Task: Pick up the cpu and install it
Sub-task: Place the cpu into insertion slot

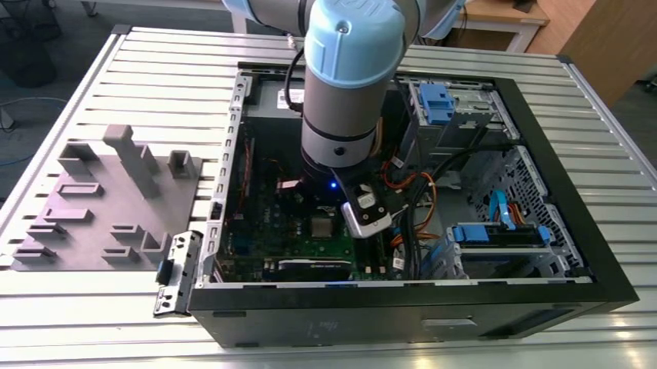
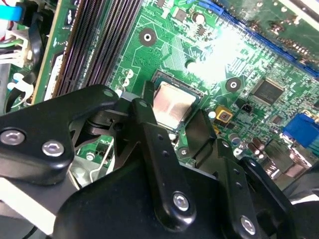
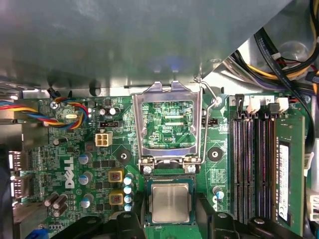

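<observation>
The cpu [image 3: 170,202], a small square chip with a shiny grey metal top, lies flat in the dark socket on the green motherboard [image 3: 99,164]. It is also seen from the side in the second wrist view [image 2: 172,105] and as a pale square under the arm in the exterior view [image 1: 323,226]. My gripper [image 3: 170,219] hangs just above it and is open. One black finger [image 2: 149,129] stands on each side of the chip, with a gap to its edges. The socket's silver retention frame [image 3: 167,124] is flipped up and open beside the cpu, and its wire lever [image 3: 207,124] is raised.
The open computer case [image 1: 411,290] lies on a slatted metal table. A grey plastic tray [image 1: 103,207] with raised blocks sits at the exterior view's left. Memory slots [image 3: 249,169], bundled cables [image 3: 294,55] and blue drive brackets [image 1: 498,234] crowd the space around the socket.
</observation>
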Controlling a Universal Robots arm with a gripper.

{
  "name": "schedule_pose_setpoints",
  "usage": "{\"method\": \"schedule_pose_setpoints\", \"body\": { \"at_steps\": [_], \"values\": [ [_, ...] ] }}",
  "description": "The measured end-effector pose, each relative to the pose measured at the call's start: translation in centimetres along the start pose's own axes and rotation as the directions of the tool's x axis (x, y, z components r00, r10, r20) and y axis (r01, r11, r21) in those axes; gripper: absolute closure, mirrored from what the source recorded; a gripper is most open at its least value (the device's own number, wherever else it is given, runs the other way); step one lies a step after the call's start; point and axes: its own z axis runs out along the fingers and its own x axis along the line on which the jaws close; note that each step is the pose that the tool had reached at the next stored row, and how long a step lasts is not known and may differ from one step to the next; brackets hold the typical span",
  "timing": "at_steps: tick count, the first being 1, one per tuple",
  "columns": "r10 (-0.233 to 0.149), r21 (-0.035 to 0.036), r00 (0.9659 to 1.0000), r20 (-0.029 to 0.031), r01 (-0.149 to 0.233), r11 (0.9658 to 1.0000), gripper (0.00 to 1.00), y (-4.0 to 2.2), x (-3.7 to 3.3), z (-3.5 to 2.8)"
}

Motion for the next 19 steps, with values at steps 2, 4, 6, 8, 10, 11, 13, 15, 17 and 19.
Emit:
{"method": "schedule_pose_setpoints", "body": {
  "at_steps": [2, 4, 6, 8, 10, 11, 13, 15, 17, 19],
  "values": [
    [0.0, -0.0001, 1.0, 0.0, 0.0, 1.0, 0.47, -0.01, 0.0, -0.26],
    [0.0, 0.0, 1.0, 0.0, 0.0, 1.0, 0.47, -0.01, 0.0, -0.47],
    [0.0, -0.0002, 1.0, 0.0001, 0.0, 1.0, 0.47, -0.01, 0.01, -0.55],
    [0.0, -0.0003, 1.0, 0.0001, 0.0, 1.0, 0.47, -0.01, 0.01, -0.56],
    [0.0, -0.0001, 1.0, 0.0001, 0.0, 1.0, 0.47, -0.01, 0.01, -0.58],
    [0.0, -0.0001, 1.0, 0.0, 0.0, 1.0, 0.47, -0.01, 0.01, -0.59],
    [0.0, -0.0001, 1.0, 0.0, 0.0, 1.0, 0.49, -0.01, 0.01, -0.61],
    [0.0, -0.0001, 1.0, 0.0, 0.0, 1.0, 0.55, -0.01, 0.01, -0.62],
    [0.0, 0.0, 1.0, 0.0, 0.0, 1.0, 0.67, -0.02, 0.01, -0.64],
    [0.0, 0.0, 1.0, 0.0, 0.0, 1.0, 0.73, -0.02, 0.01, -0.65]
  ]
}}
